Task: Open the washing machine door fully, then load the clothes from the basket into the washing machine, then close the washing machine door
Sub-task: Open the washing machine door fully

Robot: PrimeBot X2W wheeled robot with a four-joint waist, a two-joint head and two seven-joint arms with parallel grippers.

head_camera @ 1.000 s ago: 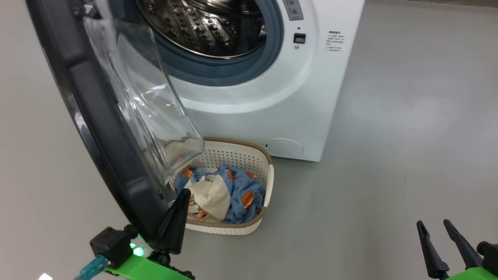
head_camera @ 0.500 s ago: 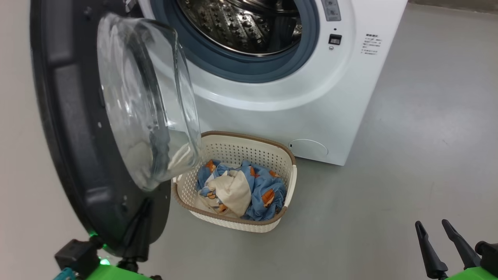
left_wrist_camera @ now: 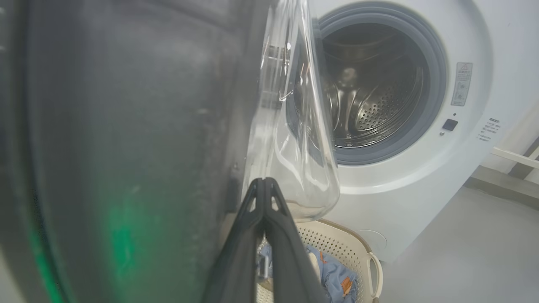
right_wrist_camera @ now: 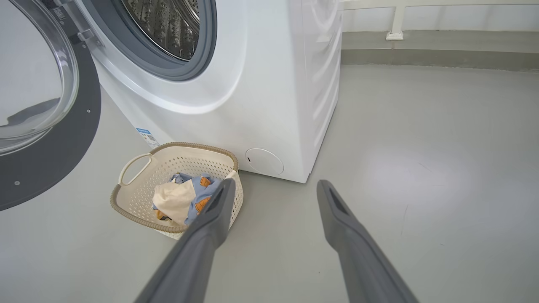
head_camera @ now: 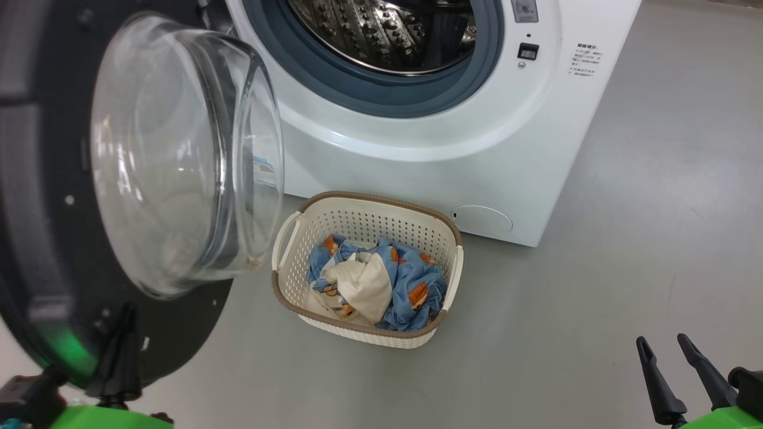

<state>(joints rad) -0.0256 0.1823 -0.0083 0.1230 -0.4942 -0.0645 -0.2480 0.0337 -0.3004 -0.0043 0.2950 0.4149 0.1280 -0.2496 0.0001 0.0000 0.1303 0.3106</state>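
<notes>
The washing machine (head_camera: 417, 155) stands with its steel drum (head_camera: 393, 30) exposed. Its door (head_camera: 36, 238) hangs swung out to the left, the clear glass bowl (head_camera: 167, 155) bulging toward me. My left gripper (head_camera: 127, 313) is shut, empty, its tip resting against the door's black inner rim near the bottom; the left wrist view shows that gripper (left_wrist_camera: 264, 182) beside the bowl (left_wrist_camera: 303, 139). On the floor before the machine sits the basket (head_camera: 381, 199) holding the clothes (head_camera: 411, 286), blue printed pieces and a cream cloth (head_camera: 363, 286). My right gripper (head_camera: 670, 348) hangs open at lower right, away from everything.
Grey floor surrounds the machine, with wide room to the right. A round white flap (head_camera: 481, 219) is low on the machine's front. In the right wrist view the basket (right_wrist_camera: 126, 202) lies left of the open fingers, and a low ledge (right_wrist_camera: 421, 54) runs along the back.
The door has swung farther open to the left, my shut left gripper moving with it. The camera has turned left, shifting machine and basket rightward in the picture. The right gripper is unchanged.
</notes>
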